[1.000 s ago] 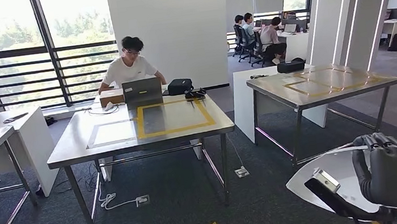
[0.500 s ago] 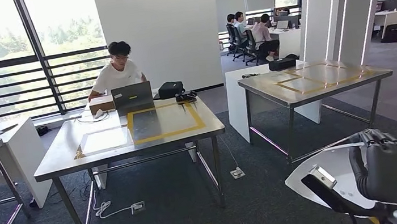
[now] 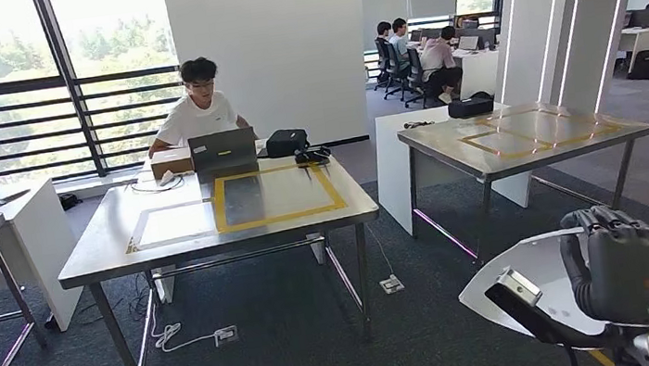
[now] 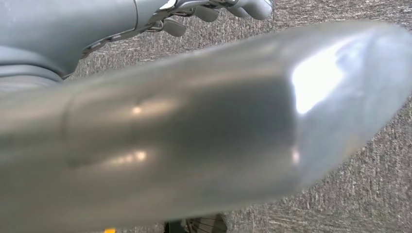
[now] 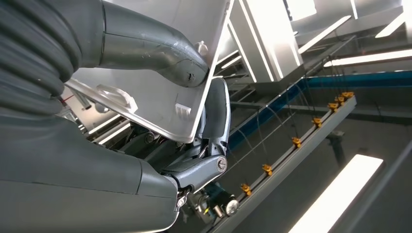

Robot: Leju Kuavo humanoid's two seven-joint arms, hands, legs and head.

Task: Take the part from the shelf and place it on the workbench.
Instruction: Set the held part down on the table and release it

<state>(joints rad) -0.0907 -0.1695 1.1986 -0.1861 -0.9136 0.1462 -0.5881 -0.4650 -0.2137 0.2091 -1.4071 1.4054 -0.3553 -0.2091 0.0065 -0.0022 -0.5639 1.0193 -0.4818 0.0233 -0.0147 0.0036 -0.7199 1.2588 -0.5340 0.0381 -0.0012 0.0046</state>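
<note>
White part [image 3: 539, 283], yellow-taped steel workbench [image 3: 215, 238]

Bright daylight floods in from the windows [image 3: 28, 79] and throws glare across the steel surface [image 3: 213, 217] in the sharp head view, while the left wrist view is blurred by a close, out-of-focus silver arm [image 4: 194, 131] with a white highlight, and ceiling lights [image 5: 335, 191] flare in the right wrist view.

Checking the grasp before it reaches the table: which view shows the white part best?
Right wrist view: the white part sits pinched between thumb and fingers of the right hand. Head view shows its curved outline; the left wrist view adds nothing certain.
</note>
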